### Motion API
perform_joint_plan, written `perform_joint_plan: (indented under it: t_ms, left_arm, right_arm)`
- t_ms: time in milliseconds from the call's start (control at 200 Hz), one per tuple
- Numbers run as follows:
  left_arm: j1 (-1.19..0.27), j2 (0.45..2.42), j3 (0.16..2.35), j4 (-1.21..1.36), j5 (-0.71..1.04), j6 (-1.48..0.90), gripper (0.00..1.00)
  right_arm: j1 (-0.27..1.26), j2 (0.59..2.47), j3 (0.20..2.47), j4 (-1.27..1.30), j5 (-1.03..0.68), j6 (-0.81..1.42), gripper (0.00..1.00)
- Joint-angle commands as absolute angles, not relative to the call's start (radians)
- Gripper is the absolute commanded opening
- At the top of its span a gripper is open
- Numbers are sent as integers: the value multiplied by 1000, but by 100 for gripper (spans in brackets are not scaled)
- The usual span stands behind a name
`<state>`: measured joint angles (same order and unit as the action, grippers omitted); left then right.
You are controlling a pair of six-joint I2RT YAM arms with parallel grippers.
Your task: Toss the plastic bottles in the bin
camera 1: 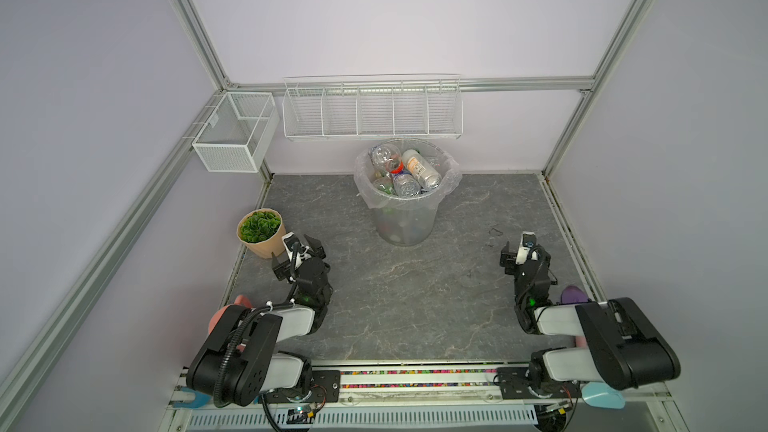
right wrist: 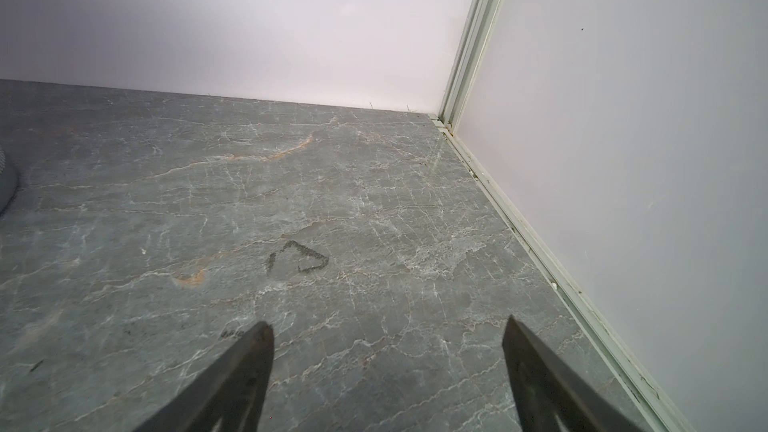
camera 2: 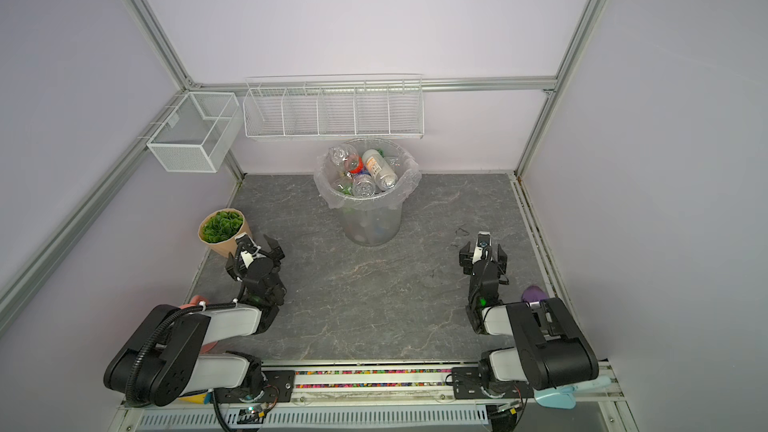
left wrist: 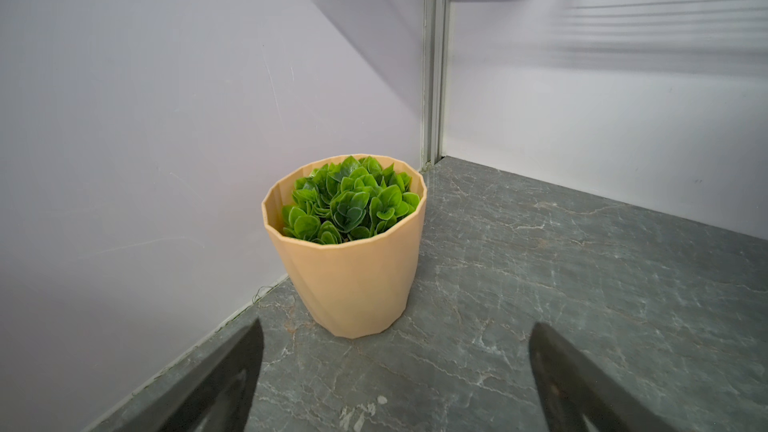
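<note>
The bin [camera 1: 405,218] [camera 2: 370,222], a grey tapered bucket lined with a clear bag, stands at the back middle of the table. Several plastic bottles [camera 1: 409,172] [camera 2: 372,172] lie piled inside it up to the rim, among them a white one with an orange label. My left gripper [camera 1: 297,257] [camera 2: 253,258] [left wrist: 397,338] is open and empty, low over the table at the left, facing the plant pot. My right gripper [camera 1: 524,250] [camera 2: 483,254] [right wrist: 387,322] is open and empty at the right, over bare table. In both top views no bottle shows on the table.
A tan pot with a green plant [camera 1: 262,234] [left wrist: 349,276] stands by the left wall, just ahead of the left gripper. White wire baskets [camera 1: 237,130] [camera 1: 372,110] hang on the walls. A pink thing [camera 1: 220,317] and a purple thing [camera 1: 573,295] lie behind the arms.
</note>
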<state>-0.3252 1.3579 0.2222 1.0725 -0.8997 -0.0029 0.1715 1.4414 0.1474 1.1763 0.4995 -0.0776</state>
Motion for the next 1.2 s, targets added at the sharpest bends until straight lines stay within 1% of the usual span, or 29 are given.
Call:
perform_joint_plan:
  t_ms: [0,20,130,260,385,525,660,770,950,1045,1135,1195]
  left_arm:
    - [-316,1382,209,1183,-889,33,99]
    - [-315,1388,176,1194,-891,35,99]
    - [-308,1430,166,1267,-902,45,99]
    - [-307,1523,147,1413,-915,61,99]
    - [-307,1551,161,1413,-922,57,99]
    - [-307,1528,133,1413,-902,37,99]
    - [-307,1511,115,1412,-894,26,99]
    - [-306,1514,114,1413,-822,52,99]
    - [-307,1523,115,1413,-771,72,99]
    - [-308,1533,115,1414,-692,106,99]
    - [-310,1556,117,1413,-578,148,99]
    - [-314,1571,120,1412,-543,170,99]
  right_arm:
    - [167,1532,115,1430,509,-102,89]
    - [169,1541,122,1434,509,-106,89]
    - [169,1533,123,1418,490,-110,89]
    - [169,1536,111,1434,480,-109,89]
    - [167,1539,110,1434,449,-117,89]
    - [170,1610,139,1434,322,-176,89]
    - [170,1598,124,1436,289,-181,88]
    - [170,1598,124,1436,282,-184,88]
    - [170,1598,123,1435,269,-189,88]
    - [170,1600,124,1436,267,-190,88]
    - [170,1600,126,1436,267,-190,88]
    - [170,1600,127,1436,267,-190,88]
